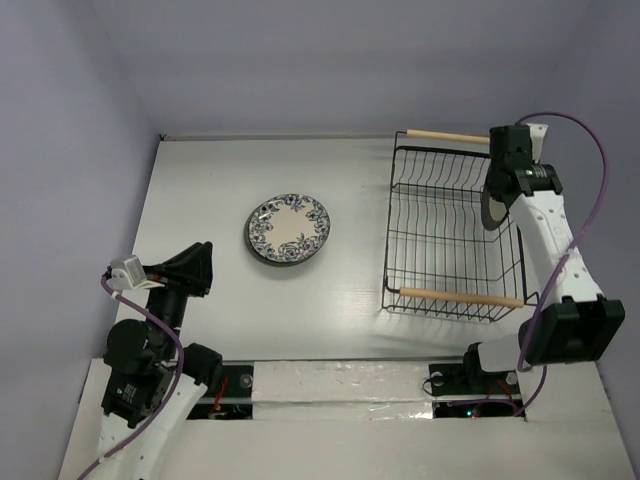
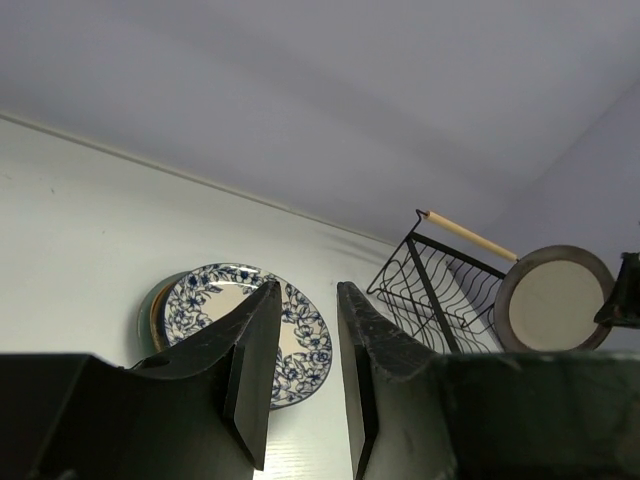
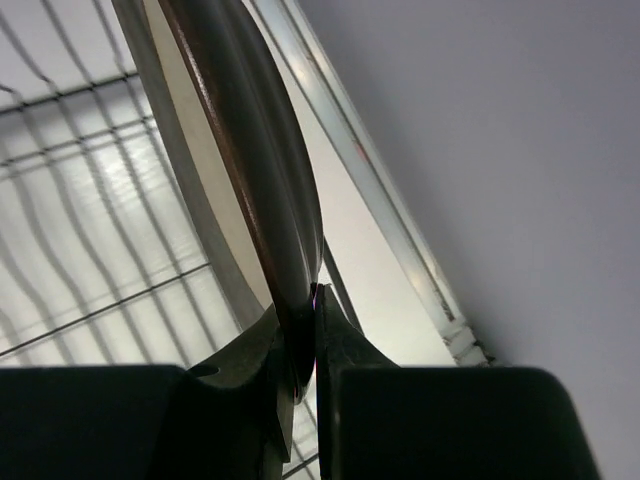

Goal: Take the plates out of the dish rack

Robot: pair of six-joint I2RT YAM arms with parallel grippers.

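Observation:
The black wire dish rack with two wooden handles stands at the right; it also shows in the left wrist view and the right wrist view. My right gripper is shut on the rim of the dark-brown-rimmed plate and holds it on edge over the rack's right side. I see no other plate in the rack. The white-blue floral plate tops a stack at table centre. My left gripper is open and empty, near and left of the stack.
Teal and tan rims of lower plates show under the floral plate. The enclosure's back wall and right wall stand close to the rack. A silver strip runs along the table's near edge between the arm bases.

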